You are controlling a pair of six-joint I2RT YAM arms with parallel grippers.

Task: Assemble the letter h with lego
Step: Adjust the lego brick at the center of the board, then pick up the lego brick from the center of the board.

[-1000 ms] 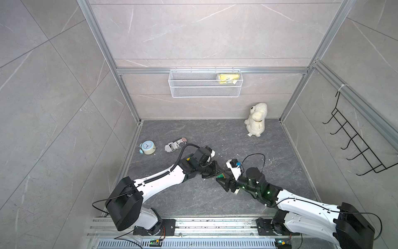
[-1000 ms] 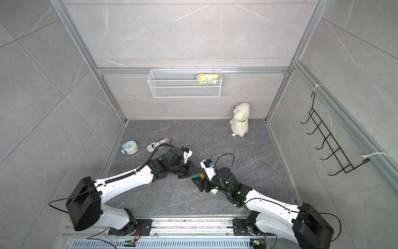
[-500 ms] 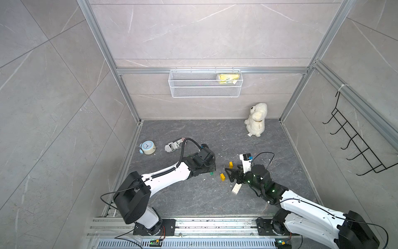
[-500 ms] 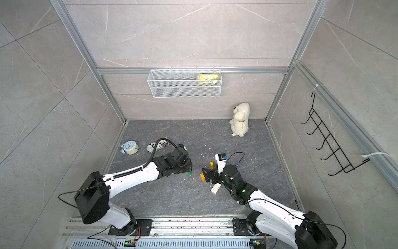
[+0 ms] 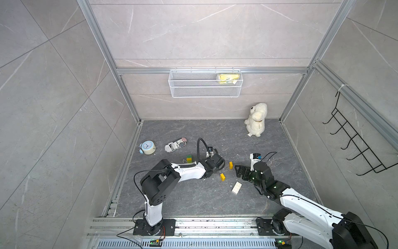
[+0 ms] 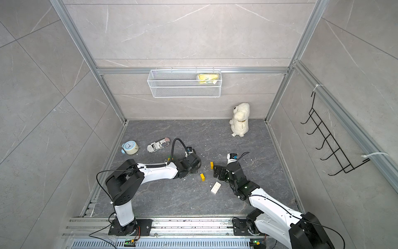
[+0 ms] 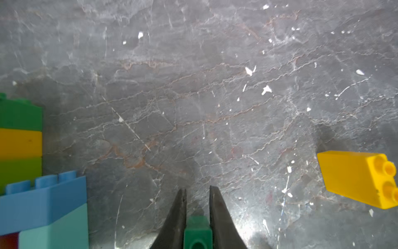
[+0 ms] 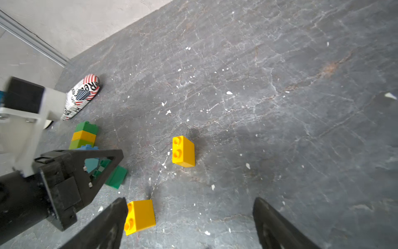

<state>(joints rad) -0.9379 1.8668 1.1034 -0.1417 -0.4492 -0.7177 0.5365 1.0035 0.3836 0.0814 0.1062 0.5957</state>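
- Fingers point(image 7: 176, 217) of the left gripper point(image 7: 197, 190) are being pressed in on a dark green brick point(image 7: 197, 235), which is being pinched between them low over the table point(image 7: 193, 86).
- Over on the right gripper point(image 8: 189, 199), the fingers point(image 8: 112, 217) are being held spread wide apart.
- One yellow brick point(image 8: 140, 216) is being seen on its side on the table, just beside a right finger; whether it is being touched cannot be told.
- A second yellow brick point(image 8: 183, 151) is being shown farther out, also on its side, apart from both grippers.
- A white brick point(image 5: 236, 188), oblong, is being shown flat on the table near the right arm in both top views.
- A stack point(image 8: 85, 135) of green, yellow and lime bricks is being shown on its side beside the left gripper, with a blue brick point(image 7: 45, 200) seated on a light blue brick point(image 7: 58, 228) just in front of it.
- A plush toy point(image 5: 256, 119) is being shown at the back wall, well apart from the bricks.
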